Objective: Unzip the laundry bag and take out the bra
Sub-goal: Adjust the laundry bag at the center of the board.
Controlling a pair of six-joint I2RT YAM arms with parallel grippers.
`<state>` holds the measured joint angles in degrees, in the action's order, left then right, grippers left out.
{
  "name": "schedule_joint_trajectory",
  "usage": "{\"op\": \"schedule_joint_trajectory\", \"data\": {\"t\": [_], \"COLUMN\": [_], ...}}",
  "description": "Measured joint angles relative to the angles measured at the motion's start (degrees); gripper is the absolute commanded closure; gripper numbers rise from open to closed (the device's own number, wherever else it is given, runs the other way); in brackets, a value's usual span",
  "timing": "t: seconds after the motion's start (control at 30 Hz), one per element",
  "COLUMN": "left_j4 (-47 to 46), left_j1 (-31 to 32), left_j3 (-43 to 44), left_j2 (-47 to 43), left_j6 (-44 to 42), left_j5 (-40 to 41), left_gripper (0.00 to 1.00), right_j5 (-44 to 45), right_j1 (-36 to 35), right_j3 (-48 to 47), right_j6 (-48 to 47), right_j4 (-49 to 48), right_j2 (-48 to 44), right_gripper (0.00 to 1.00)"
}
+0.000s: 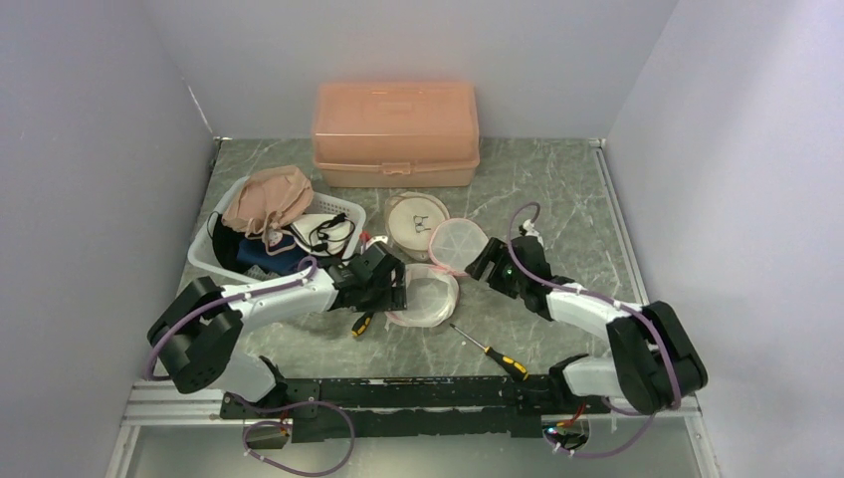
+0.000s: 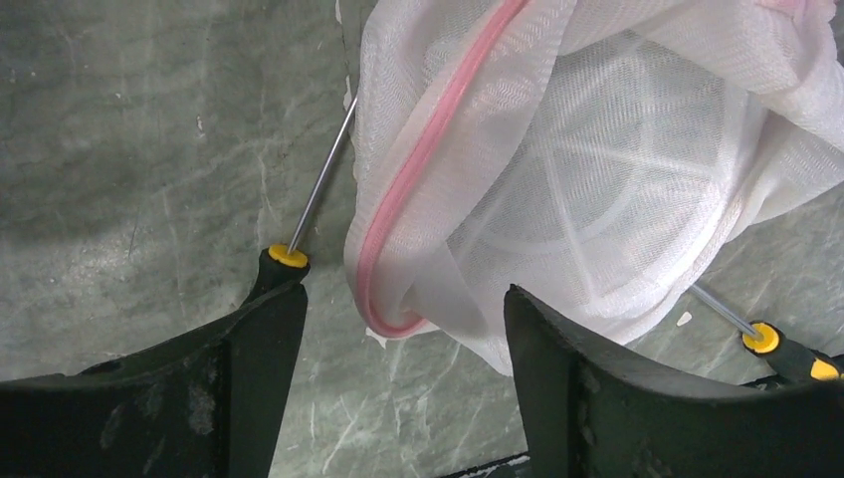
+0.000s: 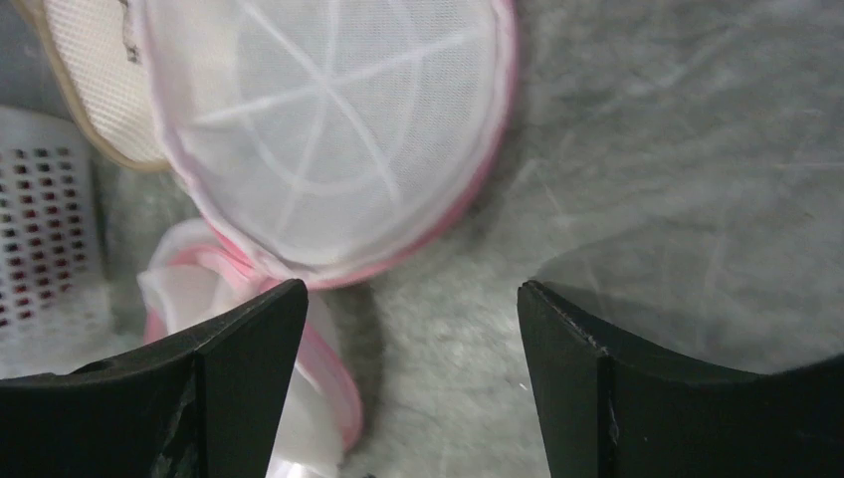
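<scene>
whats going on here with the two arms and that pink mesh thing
Two robot arms are working on a pink-rimmed mesh laundry bag on the table. The left end effector is open with the bag's pink rim between its fingers, not clamped. The right end effector hovers open over the bag's other half, holding nothing.

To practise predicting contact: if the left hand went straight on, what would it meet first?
Probably the pink rim of the mesh laundry bag, just ahead of the left hand; depth is unclear.

Peach box (image 1: pixel 396 129), white basket (image 1: pixel 199 261), two screwdrivers (image 1: pixel 493 354)
</scene>
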<state>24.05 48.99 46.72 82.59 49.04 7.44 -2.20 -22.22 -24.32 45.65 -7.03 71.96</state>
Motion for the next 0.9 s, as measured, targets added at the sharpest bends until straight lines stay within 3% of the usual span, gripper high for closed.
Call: {"op": "schedule_joint_trajectory", "data": {"t": [0.17,0.27,0.4,0.5,0.6,0.73,0.9], "left_j4": [-1.77,-2.69,-3.89,-4.52,-4.55,-4.76,-3.41], "left_j1": [-0.44,-0.57,-0.59,-0.59,-0.59,-0.59,-0.59], "left_j3": [-0.72,-0.81,-1.42,-2.47,-2.78,-2.78,-2.21], "left_j2": [0.31,0.31,0.28,0.28,0.28,0.00,-4.07], "left_j6": [0.02,0.02,-0.24,-0.55,-1.09,-1.88,-3.76], "left_j5": [-0.07,-0.04,-0.11,-0.13,-0.15,-0.13,-0.04], "left_gripper": [0.41,0.54,0.71,0.96,0.97,0.97,0.97], "right_j5": [-1.51,-1.46,-1.36,-1.25,-0.96,-0.20,0.94], "right_j1": [0.02,0.07,0.11,0.24,0.28,0.28,0.00], "right_j3": [-1.49,-3.26,-3.96,-3.98,-3.98,-3.98,-4.11], "right_j6": [3.61,6.34,9.86,11.41,11.43,9.92,5.73], "right_j4": [-6.40,-8.81,-11.15,-11.54,-10.82,-8.22,-1.79], "right_j2": [6.38,10.23,13.55,14.88,15.10,11.74,-2.49], "right_gripper": [0.29,0.41,0.65,0.84,0.99,1.00,1.00]}}
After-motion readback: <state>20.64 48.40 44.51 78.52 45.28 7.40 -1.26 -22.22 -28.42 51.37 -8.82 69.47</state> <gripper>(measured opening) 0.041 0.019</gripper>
